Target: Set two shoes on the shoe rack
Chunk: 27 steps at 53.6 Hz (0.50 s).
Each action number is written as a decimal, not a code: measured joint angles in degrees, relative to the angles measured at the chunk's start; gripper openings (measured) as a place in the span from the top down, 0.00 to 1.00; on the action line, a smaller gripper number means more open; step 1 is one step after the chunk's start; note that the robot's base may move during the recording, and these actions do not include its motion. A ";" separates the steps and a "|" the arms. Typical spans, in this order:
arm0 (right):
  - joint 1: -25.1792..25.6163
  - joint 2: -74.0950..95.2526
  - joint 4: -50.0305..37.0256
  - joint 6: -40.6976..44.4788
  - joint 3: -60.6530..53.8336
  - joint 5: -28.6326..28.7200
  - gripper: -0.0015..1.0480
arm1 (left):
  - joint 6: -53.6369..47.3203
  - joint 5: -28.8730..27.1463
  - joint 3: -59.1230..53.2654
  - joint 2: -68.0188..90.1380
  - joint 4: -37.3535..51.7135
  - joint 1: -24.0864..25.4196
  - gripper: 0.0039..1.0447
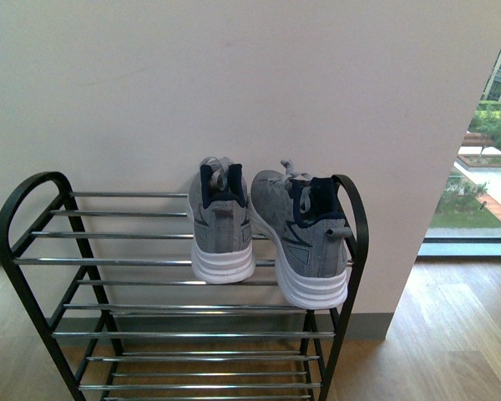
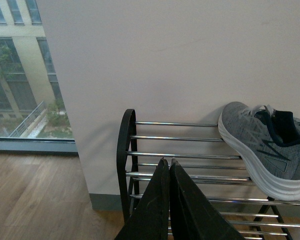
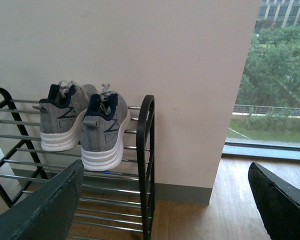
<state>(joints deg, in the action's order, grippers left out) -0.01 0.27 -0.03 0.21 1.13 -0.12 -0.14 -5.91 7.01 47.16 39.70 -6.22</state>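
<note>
Home-like entry corner: a shoe rack (image 3: 146, 165) against a plain white wall (image 1: 234, 83), wood-plank floor (image 1: 451, 334), and at 3 o'clock a floor-level window (image 1: 493, 125) overlooking gardens and buildings.

The black shoe rack (image 1: 108, 261) is standing on the wooden floor (image 1: 451, 334), backing onto the pale wall (image 1: 234, 83). Two grey sneakers are sitting side by side on the right half of its top tier of chrome rods, heels facing the robot. The left sneaker (image 1: 221, 230) is resting further back. The right sneaker (image 1: 305, 238) is lying just beside the arched side rail.
</note>
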 joint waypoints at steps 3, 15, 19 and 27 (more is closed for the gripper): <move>0.00 0.00 0.00 0.00 0.00 0.00 0.09 | 0.00 0.35 -0.66 -1.57 -0.83 0.50 0.99; 0.00 0.00 0.00 0.00 0.00 0.00 0.09 | 0.02 5.55 -3.34 -9.49 -6.05 5.95 0.99; 0.00 0.00 0.00 0.00 0.00 0.00 0.09 | 0.00 5.90 -3.89 -11.74 -7.74 5.97 0.99; 0.00 0.00 0.00 -0.02 0.00 -0.02 0.09 | 0.02 5.90 -6.14 -13.66 -7.10 5.97 0.99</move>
<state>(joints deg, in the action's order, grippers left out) -0.01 0.27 -0.03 0.19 1.13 -0.14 -0.12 -0.01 0.86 33.50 32.60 -0.25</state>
